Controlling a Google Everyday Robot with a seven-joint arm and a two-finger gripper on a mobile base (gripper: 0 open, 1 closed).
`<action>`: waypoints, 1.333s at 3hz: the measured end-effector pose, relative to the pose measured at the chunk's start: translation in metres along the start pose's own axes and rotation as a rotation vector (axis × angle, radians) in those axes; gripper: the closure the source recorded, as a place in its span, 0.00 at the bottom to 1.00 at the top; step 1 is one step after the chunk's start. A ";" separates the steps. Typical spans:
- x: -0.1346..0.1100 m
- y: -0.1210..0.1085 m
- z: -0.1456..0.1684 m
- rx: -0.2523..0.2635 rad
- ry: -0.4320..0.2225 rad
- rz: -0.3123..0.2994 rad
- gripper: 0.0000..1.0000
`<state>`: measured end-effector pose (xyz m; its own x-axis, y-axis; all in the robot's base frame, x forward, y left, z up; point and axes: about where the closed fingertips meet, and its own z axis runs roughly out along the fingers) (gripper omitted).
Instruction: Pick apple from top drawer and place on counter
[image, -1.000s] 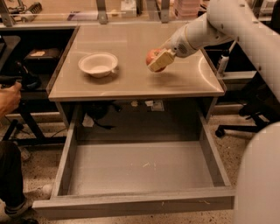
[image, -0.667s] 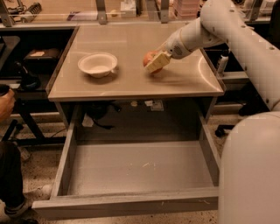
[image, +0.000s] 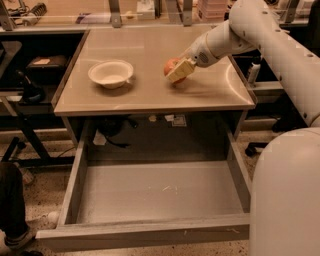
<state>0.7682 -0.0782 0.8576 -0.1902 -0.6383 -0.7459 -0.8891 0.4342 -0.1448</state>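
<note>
The red-orange apple (image: 170, 65) is at the counter's (image: 150, 47) right middle, at or just above the surface; I cannot tell if it touches. My gripper (image: 177, 72) reaches in from the upper right on the white arm, and its tan fingers (image: 180, 70) are opening around the apple, covering its right side. The top drawer (image: 160, 192) is pulled fully open below the counter and its grey bottom holds nothing.
A white bowl (image: 110, 73) stands on the counter's left part, well apart from the apple. My white body (image: 287, 195) fills the lower right, beside the drawer's right wall. A person's leg (image: 11, 200) is at the lower left. Black furniture stands on both sides.
The gripper with the apple has shifted slightly left over the counter. The bowl and the drawer have not moved.
</note>
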 end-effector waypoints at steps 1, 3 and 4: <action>0.000 0.000 0.000 0.000 0.000 0.000 0.35; 0.000 0.000 0.000 0.000 0.000 0.000 0.00; 0.000 0.000 0.000 0.000 0.000 0.000 0.00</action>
